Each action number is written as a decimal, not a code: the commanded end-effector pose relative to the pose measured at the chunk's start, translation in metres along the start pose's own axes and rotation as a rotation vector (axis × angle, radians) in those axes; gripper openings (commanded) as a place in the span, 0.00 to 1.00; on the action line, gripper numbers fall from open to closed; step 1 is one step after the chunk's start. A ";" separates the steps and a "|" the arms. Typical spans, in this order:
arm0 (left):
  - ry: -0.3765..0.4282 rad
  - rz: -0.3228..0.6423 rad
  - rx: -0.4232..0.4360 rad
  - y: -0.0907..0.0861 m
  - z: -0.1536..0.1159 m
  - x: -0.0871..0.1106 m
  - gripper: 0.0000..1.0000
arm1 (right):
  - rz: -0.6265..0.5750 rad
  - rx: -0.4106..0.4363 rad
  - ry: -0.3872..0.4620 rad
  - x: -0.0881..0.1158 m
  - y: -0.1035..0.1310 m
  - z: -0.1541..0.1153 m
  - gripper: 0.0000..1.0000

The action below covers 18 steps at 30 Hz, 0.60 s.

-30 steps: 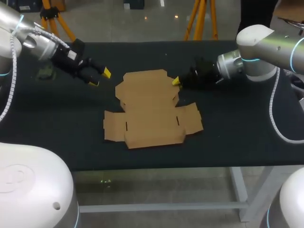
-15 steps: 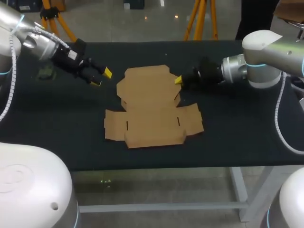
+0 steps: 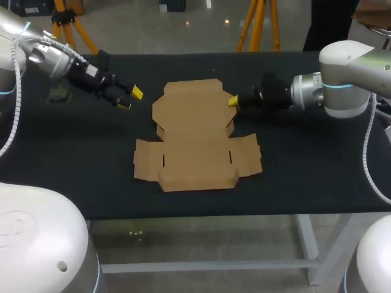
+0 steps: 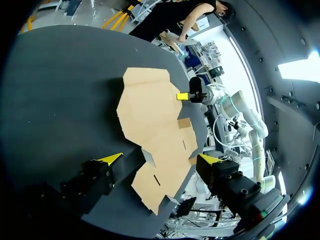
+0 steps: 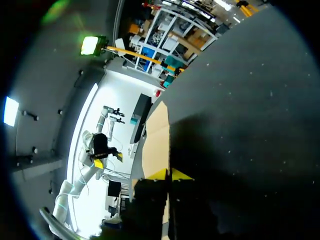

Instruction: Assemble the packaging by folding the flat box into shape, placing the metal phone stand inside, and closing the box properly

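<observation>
The flat brown cardboard box (image 3: 195,137) lies unfolded in the middle of the black table, also seen in the left wrist view (image 4: 150,115). My right gripper (image 3: 233,101) is at the right edge of the box's far panel. In its own view the yellow tips (image 5: 168,175) are pressed together on the thin cardboard edge (image 5: 157,135). My left gripper (image 3: 131,99) hangs open above the table, left of the far panel and apart from it, with nothing held (image 4: 159,159). From the left wrist view my right gripper (image 4: 182,96) shows at the box's far side. No metal stand can be made out.
A dim greenish shape (image 3: 58,93) sits on the table (image 3: 293,183) at the far left beside my left arm, too faint to identify. Bare dark tabletop surrounds the box on all sides.
My right gripper's fingers closed on the box's edge and drew back to the right. The far panel shifted slightly right and away with it. My left gripper drifted a little farther back.
</observation>
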<state>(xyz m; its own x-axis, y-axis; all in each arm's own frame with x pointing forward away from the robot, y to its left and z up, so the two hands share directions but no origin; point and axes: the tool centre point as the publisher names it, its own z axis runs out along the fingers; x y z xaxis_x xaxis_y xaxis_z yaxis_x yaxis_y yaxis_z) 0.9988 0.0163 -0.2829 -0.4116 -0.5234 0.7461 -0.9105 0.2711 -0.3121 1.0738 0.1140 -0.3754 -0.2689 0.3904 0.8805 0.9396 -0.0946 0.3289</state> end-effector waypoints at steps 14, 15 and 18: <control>0.023 0.064 0.011 -0.003 -0.001 0.001 1.00 | -0.008 -0.004 -0.001 0.001 0.001 -0.001 0.00; 0.035 0.081 0.017 -0.004 -0.001 0.002 1.00 | -0.014 -0.020 -0.002 0.001 0.002 -0.002 0.00; 0.050 0.116 0.019 -0.008 -0.001 0.002 1.00 | -0.024 -0.042 0.018 0.003 0.004 -0.005 0.00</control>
<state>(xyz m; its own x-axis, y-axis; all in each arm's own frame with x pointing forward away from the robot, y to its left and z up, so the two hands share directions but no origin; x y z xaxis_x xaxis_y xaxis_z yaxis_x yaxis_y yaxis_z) 1.0031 0.0120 -0.2764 -0.5062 -0.4623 0.7280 -0.8617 0.3058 -0.4050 1.0778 0.1131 -0.3690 -0.2856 0.3907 0.8751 0.9293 -0.1102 0.3525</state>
